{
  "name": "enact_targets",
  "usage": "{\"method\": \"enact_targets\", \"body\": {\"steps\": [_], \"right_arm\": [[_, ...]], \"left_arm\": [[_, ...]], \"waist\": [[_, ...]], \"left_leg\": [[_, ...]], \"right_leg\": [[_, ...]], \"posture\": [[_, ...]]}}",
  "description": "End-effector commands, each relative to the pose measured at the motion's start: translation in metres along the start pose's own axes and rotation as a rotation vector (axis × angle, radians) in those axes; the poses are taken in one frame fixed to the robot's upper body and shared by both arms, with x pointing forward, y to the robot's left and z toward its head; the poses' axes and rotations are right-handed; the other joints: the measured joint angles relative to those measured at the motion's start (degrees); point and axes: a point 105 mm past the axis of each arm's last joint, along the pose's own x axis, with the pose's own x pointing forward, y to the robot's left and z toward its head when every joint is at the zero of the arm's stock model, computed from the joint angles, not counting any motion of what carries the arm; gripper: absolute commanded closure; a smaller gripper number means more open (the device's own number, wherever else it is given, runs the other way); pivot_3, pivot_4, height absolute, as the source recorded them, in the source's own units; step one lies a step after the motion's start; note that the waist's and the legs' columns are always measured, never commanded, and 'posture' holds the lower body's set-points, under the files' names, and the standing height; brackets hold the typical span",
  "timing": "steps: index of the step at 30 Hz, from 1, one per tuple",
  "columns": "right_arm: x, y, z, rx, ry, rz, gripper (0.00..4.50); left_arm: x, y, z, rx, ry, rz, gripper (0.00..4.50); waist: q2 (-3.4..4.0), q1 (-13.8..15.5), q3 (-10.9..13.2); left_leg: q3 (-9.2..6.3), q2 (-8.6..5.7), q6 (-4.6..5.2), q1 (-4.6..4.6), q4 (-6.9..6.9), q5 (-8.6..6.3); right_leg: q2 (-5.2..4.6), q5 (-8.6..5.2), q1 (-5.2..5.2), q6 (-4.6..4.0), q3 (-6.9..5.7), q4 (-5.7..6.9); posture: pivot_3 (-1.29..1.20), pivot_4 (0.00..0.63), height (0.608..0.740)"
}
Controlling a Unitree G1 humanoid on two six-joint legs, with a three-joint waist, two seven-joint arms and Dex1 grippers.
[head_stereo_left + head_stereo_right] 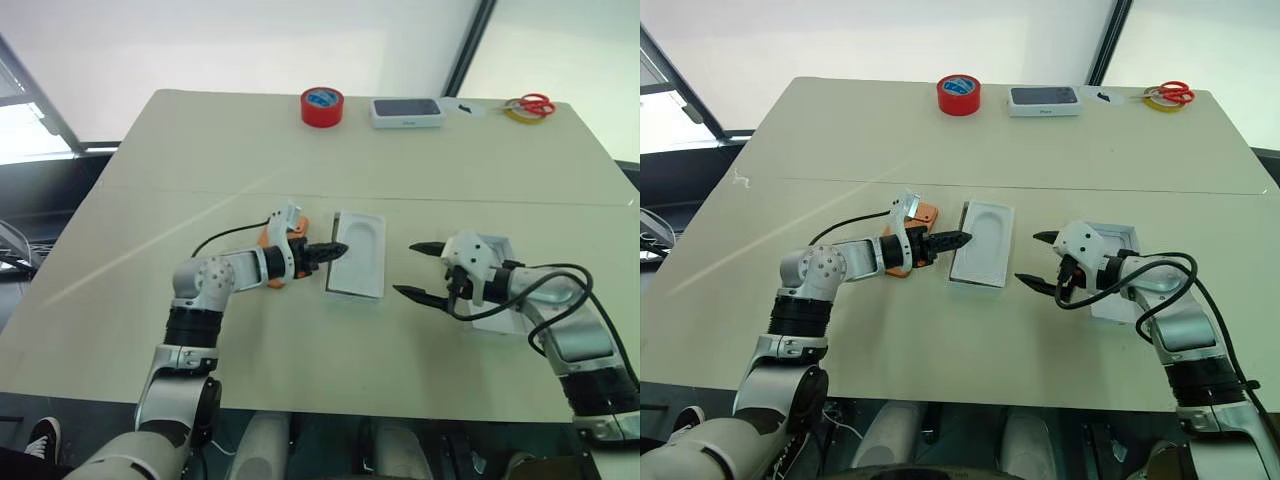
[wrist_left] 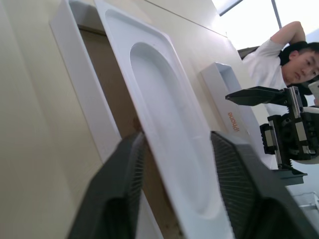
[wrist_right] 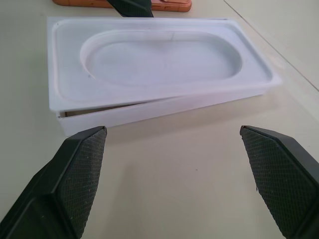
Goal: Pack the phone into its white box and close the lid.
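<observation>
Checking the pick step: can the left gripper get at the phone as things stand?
Probably yes. The phone lies uncovered on the table beside the left gripper, whose open fingers straddle the insert edge; it must back off first.

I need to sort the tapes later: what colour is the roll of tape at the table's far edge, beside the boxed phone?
Red, with a blue inner label; clearest in the left eye view.

On the table: one orange phone [image 1: 923,213], one white box [image 3: 149,112] topped by one white insert with a phone-shaped hollow [image 1: 983,244], one lid [image 1: 1118,240], one second white box bearing a dark phone picture [image 1: 1044,100], one red tape roll [image 1: 959,94], one yellow tape roll [image 1: 1157,98], one pair of red-handled scissors [image 1: 1175,92], one person [image 2: 279,59] nearby
</observation>
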Motion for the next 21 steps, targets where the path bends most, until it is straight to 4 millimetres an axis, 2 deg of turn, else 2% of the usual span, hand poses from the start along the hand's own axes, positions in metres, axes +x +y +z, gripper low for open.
{"method": "enact_targets", "body": {"steps": [1,5,7,9,11,13,14,17,19,21], "right_arm": [[-0.002,-0.006,0.010,-0.026,-0.041,-0.022,0.00],[-0.001,-0.009,0.015,-0.032,-0.065,-0.034,0.00],[0.001,-0.012,0.022,-0.013,-0.098,-0.037,0.00],[0.003,-0.017,0.029,-0.019,-0.120,-0.055,0.55],[0.012,-0.020,0.043,-0.062,-0.158,-0.080,1.30],[0.029,-0.019,0.057,-0.105,-0.192,-0.105,2.30],[0.039,-0.017,0.062,-0.139,-0.199,-0.114,2.87],[0.058,-0.015,0.065,-0.210,-0.173,-0.131,4.43],[0.070,-0.015,0.054,-0.261,-0.089,-0.127,4.48],[0.077,-0.012,0.046,-0.287,-0.043,-0.107,4.48]], "left_arm": [[-0.010,-0.003,0.014,0.006,-0.045,0.001,0.79],[-0.028,-0.006,0.029,0.046,-0.102,0.002,0.79],[-0.037,-0.009,0.038,0.139,-0.164,0.009,0.79],[-0.044,-0.011,0.040,0.200,-0.189,0.011,0.74],[-0.056,-0.010,0.039,0.363,-0.205,0.026,0.74],[-0.071,-0.007,0.033,0.562,-0.199,0.031,0.74],[-0.079,-0.006,0.030,0.583,-0.195,0.019,0.74],[-0.099,-0.004,0.028,0.798,-0.250,0.006,0.74],[-0.112,0.011,0.020,0.867,-0.226,0.038,0.74],[-0.121,0.014,0.018,0.876,-0.244,0.016,0.74]], "waist": [[0.00,-0.01,0.00],[0.00,-0.13,0.00],[0.00,-0.17,0.00],[0.01,-0.12,0.00],[0.02,-0.22,0.00],[0.03,-0.69,-0.01],[0.04,-0.82,-0.01],[0.04,-1.33,-0.01],[0.05,-1.37,-0.02],[0.05,-1.37,-0.03]], "left_leg": [[0.00,0.00,0.00,0.00,0.00,0.00],[-0.01,0.00,0.00,-0.02,-0.01,0.00],[-0.01,0.02,0.00,-0.02,-0.01,0.00],[0.02,0.05,-0.01,-0.01,-0.01,0.00],[0.04,0.20,-0.01,-0.01,-0.01,0.00],[0.13,0.31,-0.12,0.00,-0.03,-0.06],[0.18,0.42,-0.15,0.00,-0.07,-0.04],[0.20,0.60,-0.31,-0.03,-0.20,0.02],[0.20,0.61,-0.32,-0.05,-0.19,0.02],[0.21,0.62,-0.31,-0.08,-0.19,0.01]], "right_leg": [[0.00,0.00,0.00,0.00,0.00,0.00],[0.01,0.00,-0.03,0.00,0.00,0.00],[0.01,0.00,-0.03,0.00,0.00,0.00],[0.01,0.01,-0.03,-0.01,0.01,0.00],[0.02,0.02,-0.04,-0.02,0.01,0.00],[0.09,0.05,-0.10,-0.08,0.05,-0.01],[0.18,0.08,-0.13,-0.14,0.09,-0.02],[0.35,0.14,-0.25,-0.27,0.10,-0.03],[0.35,0.14,-0.51,-0.30,0.09,-0.07],[0.33,0.17,-0.54,-0.38,0.11,-0.12]], "posture": [[0.00,0.150,0.740],[0.00,0.150,0.740],[0.00,0.150,0.740],[0.00,0.150,0.740],[0.00,0.150,0.740],[0.00,0.150,0.740],[0.00,0.150,0.740],[0.00,0.150,0.740],[0.00,0.150,0.740],[0.00,0.150,0.740]]}}
